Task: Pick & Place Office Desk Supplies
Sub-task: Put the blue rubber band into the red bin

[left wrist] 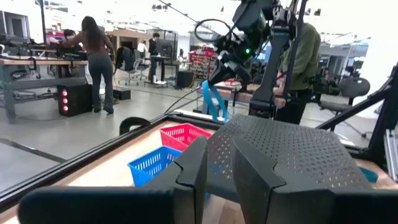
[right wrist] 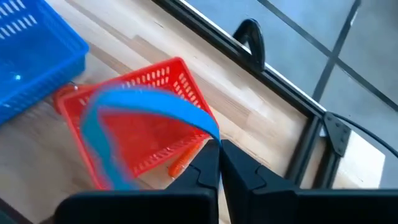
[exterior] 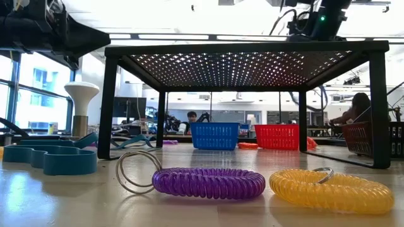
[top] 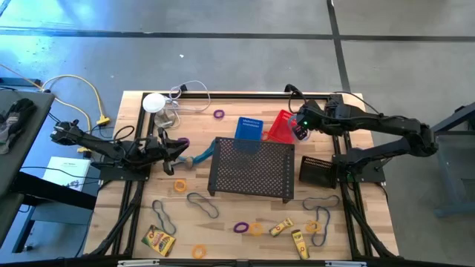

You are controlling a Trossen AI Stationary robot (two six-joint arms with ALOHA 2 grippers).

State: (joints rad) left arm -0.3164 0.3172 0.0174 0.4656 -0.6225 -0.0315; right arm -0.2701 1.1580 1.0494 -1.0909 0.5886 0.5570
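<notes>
My right gripper (top: pixel 299 131) hangs over the red basket (top: pixel 280 124) at the far side, shut on a blue rubber-band loop (right wrist: pixel 134 109). The blue basket (top: pixel 250 127) stands beside the red one. My left gripper (top: pixel 182 152) is level at the left of the black mesh tray (top: pixel 252 167), its fingers a little apart with nothing between them. A blue loop (top: pixel 199 158) lies flat on the table just past it. Dark loops (top: pixel 200 202), purple (exterior: pixel 208 183) and orange (exterior: pixel 331 189) coil rings and yellow packets (top: pixel 158 239) lie along the near side. My right gripper pinches the blue loop's band at one spot (right wrist: pixel 210 132) between its two fingertips, slanting down from above. The loop hangs open below the fingers (left wrist: pixel 214 102), slack and clear of the red basket under it.
A white round-topped object (top: pixel 154 102) with a cable stands at the far left. A small dark basket (top: pixel 319 170) sits right of the mesh tray. People show in the room beyond the table.
</notes>
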